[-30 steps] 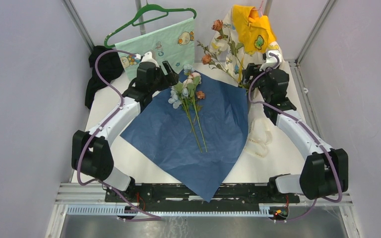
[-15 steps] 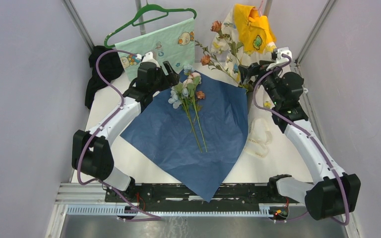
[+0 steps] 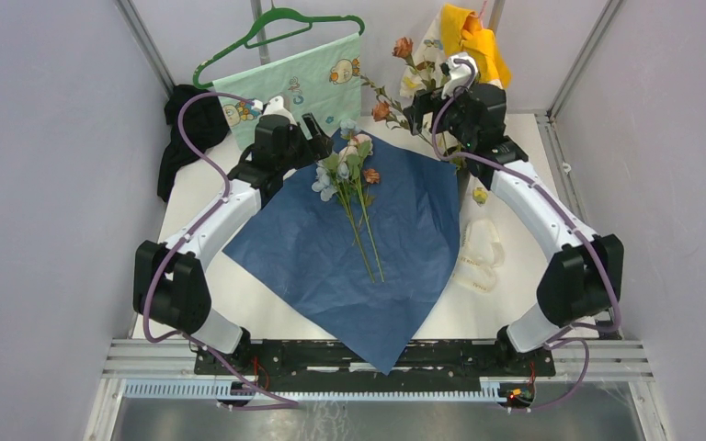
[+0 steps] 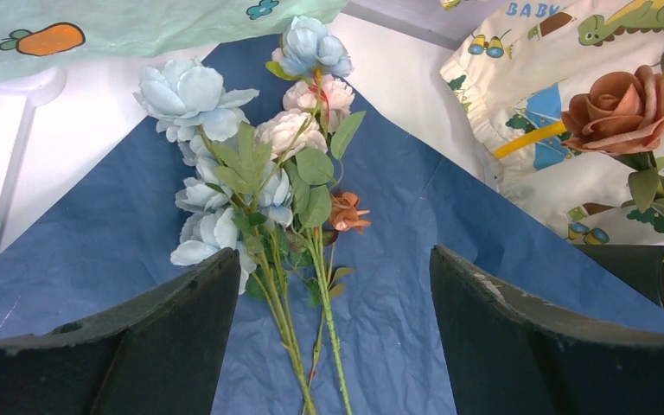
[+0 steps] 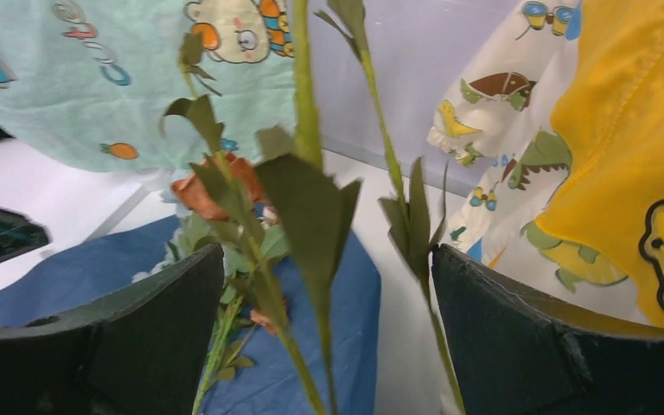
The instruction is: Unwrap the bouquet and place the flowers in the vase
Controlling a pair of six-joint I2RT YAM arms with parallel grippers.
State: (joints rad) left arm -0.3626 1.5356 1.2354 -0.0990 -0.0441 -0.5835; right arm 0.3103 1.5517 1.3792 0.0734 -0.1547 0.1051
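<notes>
Seen from above, the blue wrapping paper lies spread flat on the table, so we judge the unwrapping done. A small bunch of flowers, pale blue, pink and one small orange bloom, lies on the paper with its heads toward the far edge. The left gripper hovers just beside those heads, jaws wide apart and empty. Its wrist view shows the stems running between the two fingers without contact.

At the far right, rust-orange roses stand upright. The left wrist view shows one of their stalks entering the dark vase, which the right arm hides from above. The right gripper is spread wide with the standing stems between its fingers, gripping nothing.

The step in hand, as we judge it, is arranging the standing roses with the right gripper. To lift the bunch later, we would lower the left gripper onto the stems below the leaves, not the blooms. It should gather both in one pinch and avoid catching the thin paper. The right gripper should handle the roses gently, since a brushed stalk could tip the vase.
</notes>
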